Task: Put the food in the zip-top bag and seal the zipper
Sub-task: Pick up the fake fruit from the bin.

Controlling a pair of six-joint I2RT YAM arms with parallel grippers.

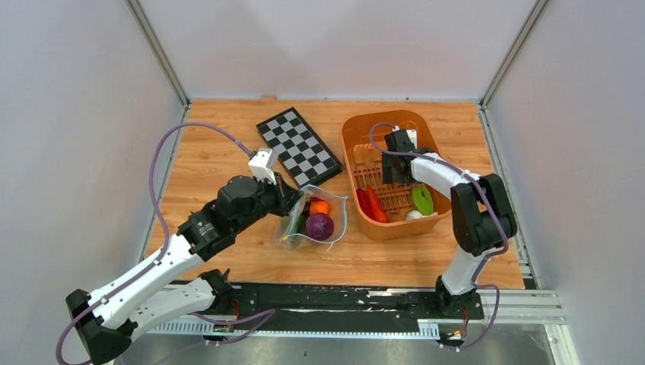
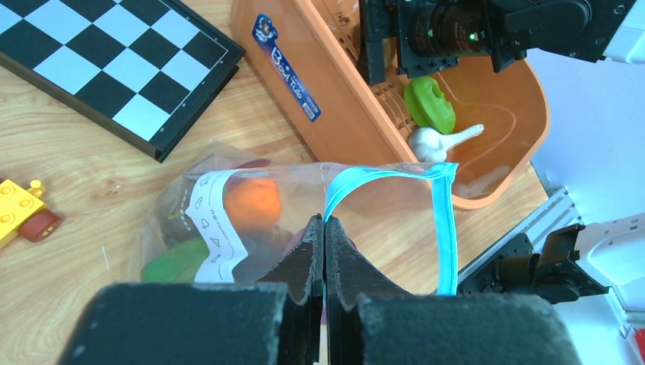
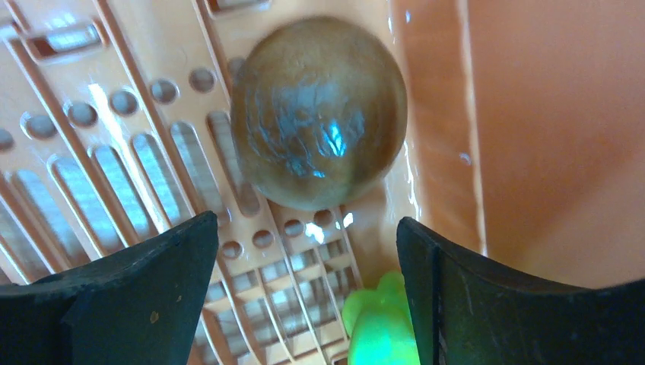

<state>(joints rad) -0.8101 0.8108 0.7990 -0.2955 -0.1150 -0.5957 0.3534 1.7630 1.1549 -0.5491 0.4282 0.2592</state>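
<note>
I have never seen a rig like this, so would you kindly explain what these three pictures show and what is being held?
These are two robot arms mounted on a metal rail along the edge of a wooden table. The wide picture looks down from above; the other two come from cameras on each arm's wrist. On the table lie a black-and-white chessboard, an orange plastic basket and a clear crinkly plastic zip-top bag, which already contains a round purple toy vegetable and an orange toy fruit. The left arm has its jaws shut on the bag's light-blue zipper strip, holding its mouth open. The right arm has its jaws open inside the basket, poised over a glossy brown round toy food, holding nothing.
</note>
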